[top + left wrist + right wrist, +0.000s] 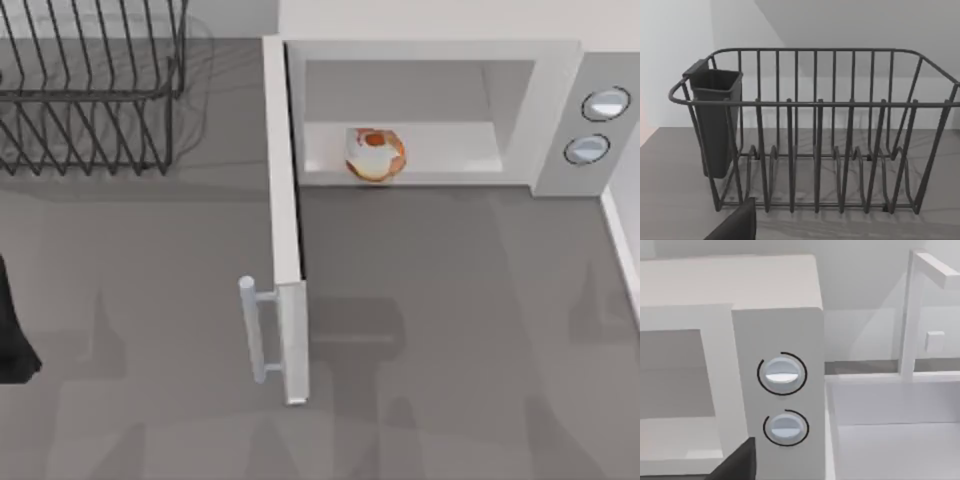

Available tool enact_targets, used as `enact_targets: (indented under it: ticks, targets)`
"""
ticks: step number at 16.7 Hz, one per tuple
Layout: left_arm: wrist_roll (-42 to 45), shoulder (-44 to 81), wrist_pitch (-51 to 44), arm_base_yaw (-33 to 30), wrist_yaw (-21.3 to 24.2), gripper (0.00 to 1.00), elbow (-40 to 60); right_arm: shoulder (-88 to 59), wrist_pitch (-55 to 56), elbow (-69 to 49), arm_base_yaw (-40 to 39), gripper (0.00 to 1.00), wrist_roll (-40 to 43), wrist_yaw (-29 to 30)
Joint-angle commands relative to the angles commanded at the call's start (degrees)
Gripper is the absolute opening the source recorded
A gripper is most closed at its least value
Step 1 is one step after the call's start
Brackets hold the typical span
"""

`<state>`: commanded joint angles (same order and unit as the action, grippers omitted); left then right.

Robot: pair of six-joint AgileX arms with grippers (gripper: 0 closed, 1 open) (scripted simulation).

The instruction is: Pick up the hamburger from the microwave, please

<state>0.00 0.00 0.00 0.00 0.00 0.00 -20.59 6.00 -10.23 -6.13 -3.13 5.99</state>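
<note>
White and big, the microwave (440, 110) sits at the back of the table with its door (288, 250) swung wide open toward us, so we can reach in. The hamburger (375, 154) rests on the floor inside, near the front edge. Our left arm (15, 330) waits at the table's left edge. Neither claw is holding anything.
</note>
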Motion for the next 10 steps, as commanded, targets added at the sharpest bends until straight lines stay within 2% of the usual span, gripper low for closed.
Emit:
enact_targets:
  ticks: [10]
  targets:
    - [0.0,0.0,0.0,0.0,0.0,1.00,0.0,-57.5,18.9,-29.9,-16.6,1.00,-7.6,16.2]
